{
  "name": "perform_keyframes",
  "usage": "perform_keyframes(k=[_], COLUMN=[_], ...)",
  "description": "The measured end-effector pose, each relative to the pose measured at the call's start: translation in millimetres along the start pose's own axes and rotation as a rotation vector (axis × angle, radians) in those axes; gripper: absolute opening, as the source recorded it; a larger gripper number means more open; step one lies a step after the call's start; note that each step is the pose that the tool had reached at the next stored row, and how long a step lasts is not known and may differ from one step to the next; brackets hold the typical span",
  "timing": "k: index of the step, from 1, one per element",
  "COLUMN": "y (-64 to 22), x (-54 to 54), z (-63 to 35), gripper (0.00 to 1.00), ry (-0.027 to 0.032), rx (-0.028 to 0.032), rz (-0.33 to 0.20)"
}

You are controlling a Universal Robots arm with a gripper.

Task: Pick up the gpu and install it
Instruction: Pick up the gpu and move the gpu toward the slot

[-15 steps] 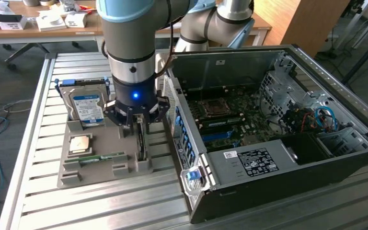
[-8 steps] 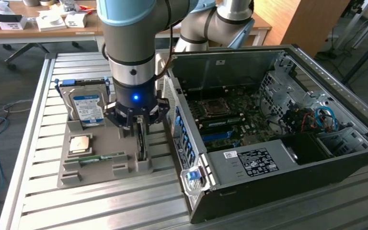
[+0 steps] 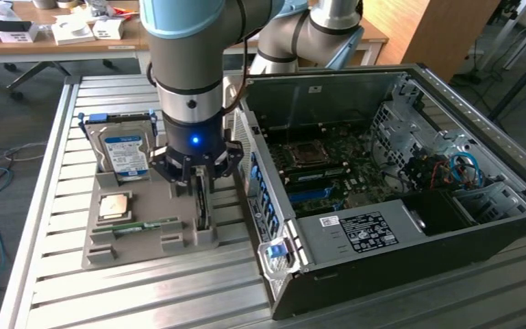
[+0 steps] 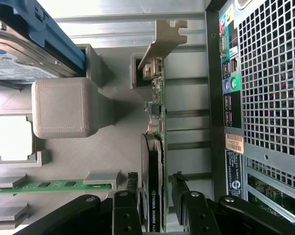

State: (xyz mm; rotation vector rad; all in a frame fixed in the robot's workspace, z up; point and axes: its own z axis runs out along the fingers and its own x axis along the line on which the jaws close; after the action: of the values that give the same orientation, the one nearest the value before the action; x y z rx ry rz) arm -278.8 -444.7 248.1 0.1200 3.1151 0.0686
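gpu [image 4: 156,161] on edge in grey holder [image 3: 148,199], jaws wide astride it; PC case [image 3: 364,274] at its 3 o'clock, exterior view.

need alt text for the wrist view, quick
Open black jaws straddle the gpu, which stands on edge in a slot of a gray tray, its silver bracket at the far end. A hard drive, a processor chip and a memory stick sit in the tray; a computer case is beside it.

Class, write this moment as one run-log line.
stage: pick | gripper: open, straddling gpu | gpu: on edge in gray tray | computer case: side open
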Motion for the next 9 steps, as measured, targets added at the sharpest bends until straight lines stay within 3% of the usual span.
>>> perform_keyframes(k=[9], y=[-1.2], x=[0.2], z=[9.3], gripper=[0.42], ry=[0.0001], rx=[0.0001], rz=[0.000])
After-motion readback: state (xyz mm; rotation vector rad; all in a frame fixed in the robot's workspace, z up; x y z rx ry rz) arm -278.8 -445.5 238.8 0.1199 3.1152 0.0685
